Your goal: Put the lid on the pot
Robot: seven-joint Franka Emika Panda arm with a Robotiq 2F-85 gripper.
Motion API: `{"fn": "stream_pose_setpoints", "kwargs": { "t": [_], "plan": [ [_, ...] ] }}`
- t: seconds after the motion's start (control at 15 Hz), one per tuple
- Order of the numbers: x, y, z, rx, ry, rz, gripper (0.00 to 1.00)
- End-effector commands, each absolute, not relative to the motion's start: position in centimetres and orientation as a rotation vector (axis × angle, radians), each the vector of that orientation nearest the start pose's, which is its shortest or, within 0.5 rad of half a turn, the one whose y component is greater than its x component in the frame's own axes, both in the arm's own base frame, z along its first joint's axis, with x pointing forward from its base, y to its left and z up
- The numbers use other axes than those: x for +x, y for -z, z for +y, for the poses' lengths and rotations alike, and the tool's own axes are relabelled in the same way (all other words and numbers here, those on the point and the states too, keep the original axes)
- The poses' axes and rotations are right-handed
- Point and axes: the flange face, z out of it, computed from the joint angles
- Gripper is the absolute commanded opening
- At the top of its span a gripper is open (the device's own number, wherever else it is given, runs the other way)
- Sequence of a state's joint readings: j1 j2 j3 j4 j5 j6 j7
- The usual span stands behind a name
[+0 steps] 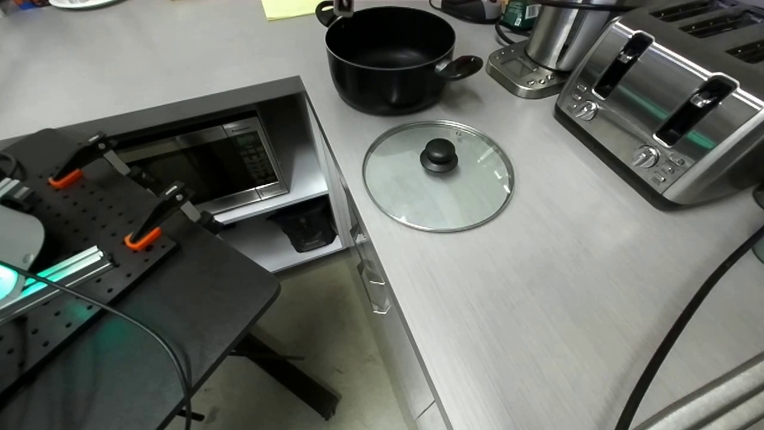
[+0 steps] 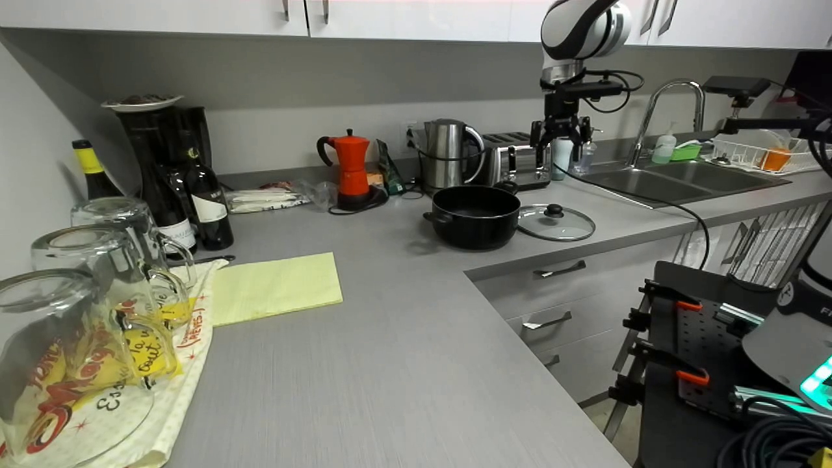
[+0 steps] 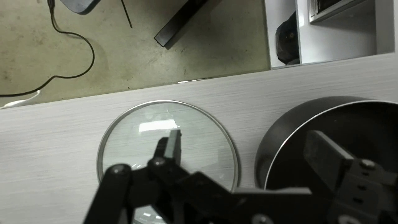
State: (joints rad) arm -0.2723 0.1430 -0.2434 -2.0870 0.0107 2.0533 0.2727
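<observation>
Approach step, likely: your fingers (image 3: 174,145) stand wide apart, empty, lid (image 1: 439,194) below them; next, centre over its knob (image 1: 440,152), descend.

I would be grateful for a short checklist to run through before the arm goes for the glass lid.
1. Gripper open: ok; its jaws stand apart.
2. Lid flat on the counter, knob upward: ok.
3. Pot upright and uncovered: ok.
4. Lid and pot apart: ok; the wrist view shows a gap.
5. Knob between the fingers: not ok; the gripper hangs above the counter.
6. Fingers aligned with the knob: cannot tell; the gripper obscures it in the wrist view.
</observation>
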Motion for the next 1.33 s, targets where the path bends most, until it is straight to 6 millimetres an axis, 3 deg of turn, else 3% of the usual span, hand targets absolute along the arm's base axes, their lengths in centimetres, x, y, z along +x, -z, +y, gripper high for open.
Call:
{"fn": "stream_pose_setpoints", "kwargs": {
  "t": [0.0, 0.73, 1.27],
  "plan": [
    [48.9, -31.8, -30.1, -2.802, -0.285, 1.323, 1.00],
    [47.1, -24.8, -38.6, -2.546, -0.254, 1.652, 1.00],
    [46.4, -21.5, -41.5, -2.474, -0.224, 1.854, 1.00]
  ]
}}
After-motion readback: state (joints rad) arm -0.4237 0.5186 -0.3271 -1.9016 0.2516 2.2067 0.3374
